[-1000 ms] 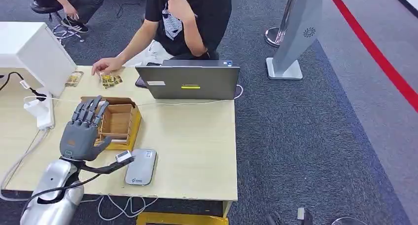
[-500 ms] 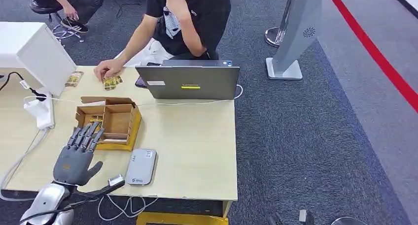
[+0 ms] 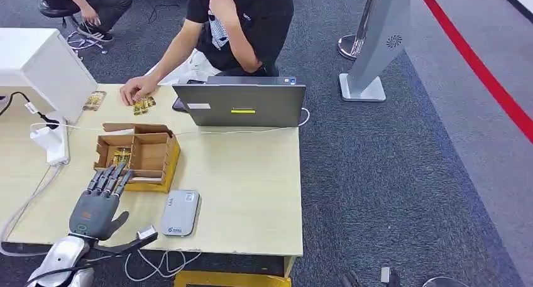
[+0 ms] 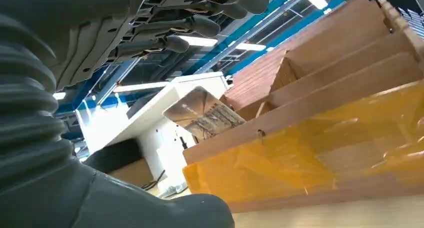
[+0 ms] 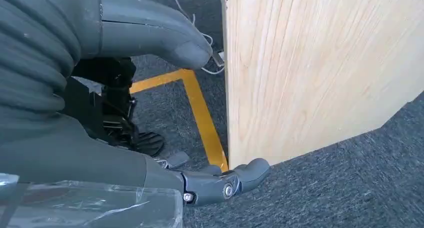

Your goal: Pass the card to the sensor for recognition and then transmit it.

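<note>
left hand (image 3: 94, 206), fingers spread and empty, hovers at six o'clock of the card box (image 3: 139, 154); cards seemingly inside it, sensor (image 3: 179, 213) unused; all steps remain.

A sensor (image 3: 179, 213) lies before the box (image 3: 139, 156), laptop (image 3: 242, 105) behind both.

No text legible. Laptop (image 3: 239, 103), upper centre of head view: yellow strip and white sticker on lid, unreadable. Grey sensor (image 3: 179, 213), lower left: small logo, illegible.
</note>
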